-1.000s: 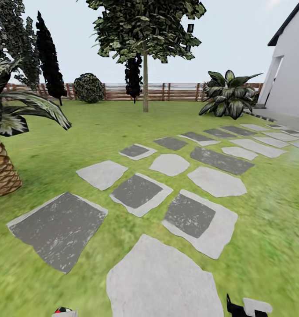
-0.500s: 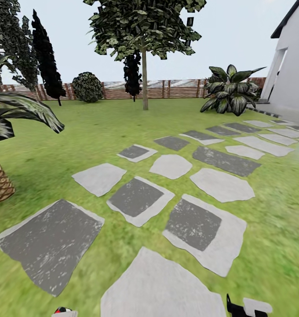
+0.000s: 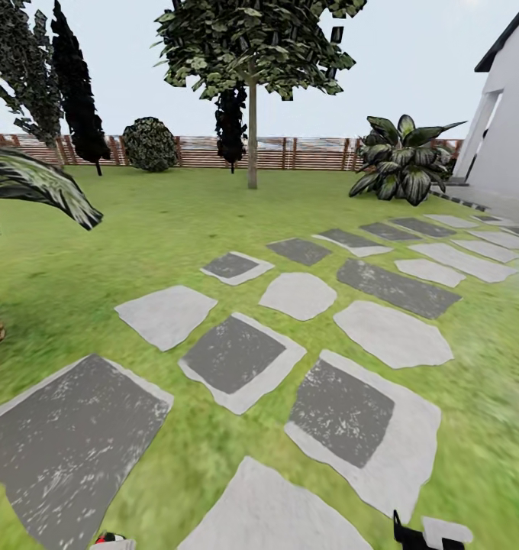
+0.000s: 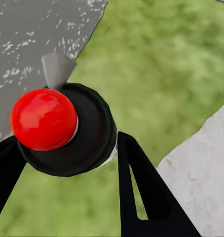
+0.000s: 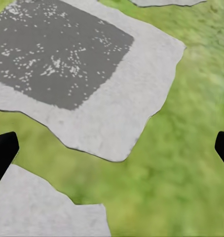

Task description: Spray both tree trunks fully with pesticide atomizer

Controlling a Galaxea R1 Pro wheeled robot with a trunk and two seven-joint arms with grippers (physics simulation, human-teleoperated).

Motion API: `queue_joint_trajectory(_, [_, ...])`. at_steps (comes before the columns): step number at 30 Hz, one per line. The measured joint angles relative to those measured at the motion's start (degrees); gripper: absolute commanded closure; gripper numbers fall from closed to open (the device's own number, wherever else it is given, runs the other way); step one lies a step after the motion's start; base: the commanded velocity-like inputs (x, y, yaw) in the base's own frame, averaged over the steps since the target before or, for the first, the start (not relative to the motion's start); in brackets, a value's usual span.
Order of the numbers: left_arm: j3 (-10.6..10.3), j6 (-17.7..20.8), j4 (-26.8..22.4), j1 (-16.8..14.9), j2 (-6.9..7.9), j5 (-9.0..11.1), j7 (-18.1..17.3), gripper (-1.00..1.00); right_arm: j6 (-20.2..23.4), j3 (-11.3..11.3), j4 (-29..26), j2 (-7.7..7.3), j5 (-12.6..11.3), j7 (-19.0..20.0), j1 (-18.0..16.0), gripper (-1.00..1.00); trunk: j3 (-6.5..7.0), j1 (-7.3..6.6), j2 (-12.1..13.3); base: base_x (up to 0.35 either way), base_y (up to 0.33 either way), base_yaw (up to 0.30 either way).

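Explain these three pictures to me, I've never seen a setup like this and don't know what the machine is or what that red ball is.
This is a simulated wheeled robot with two arms, steered by a person. The big picture comes from a camera on its head, looking out over a garden: a lawn with grey stepping stones, a wooden fence at the back, and a tree with a thin pale trunk.

The other two pictures come from cameras near each gripper, looking along its black fingers down at the ground.

In the left wrist picture, the left gripper is shut on the atomizer; the red ball is its top, seen from above.

In the right wrist picture, the right gripper is open and holds nothing, with grass and stones beneath it.
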Motion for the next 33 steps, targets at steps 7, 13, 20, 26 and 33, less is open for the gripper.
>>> queue_joint_trajectory(7, [0.00,-0.08,0.02,0.00,-0.04,0.00,0.00,1.00,0.00,0.00,0.00,0.00,0.00,0.00,0.00,-1.00,0.00,0.00,0.00,0.337,0.000,0.000])
queue_joint_trajectory(13, [0.01,-0.06,0.02,0.00,-0.07,0.00,0.04,1.00,-0.01,0.00,0.00,0.00,0.00,0.00,0.00,-1.00,0.00,0.00,0.00,0.337,0.000,0.000])
queue_joint_trajectory(20, [0.02,-0.12,0.02,0.00,-0.07,0.02,0.06,1.00,0.00,0.01,0.08,0.00,0.01,0.00,0.00,-1.00,0.00,0.00,0.00,0.337,0.000,0.000])
queue_joint_trajectory(26, [0.00,-0.17,0.02,0.00,-0.07,0.00,0.08,1.00,-0.01,0.00,0.09,0.00,0.00,0.00,0.00,-1.00,0.00,0.00,0.00,0.337,0.000,0.000])
queue_joint_trajectory(33, [0.01,-0.18,0.00,0.00,-0.07,0.00,0.08,1.00,-0.01,0.00,0.06,0.00,0.00,0.00,0.00,-1.00,0.00,0.00,0.00,0.337,0.000,0.000])
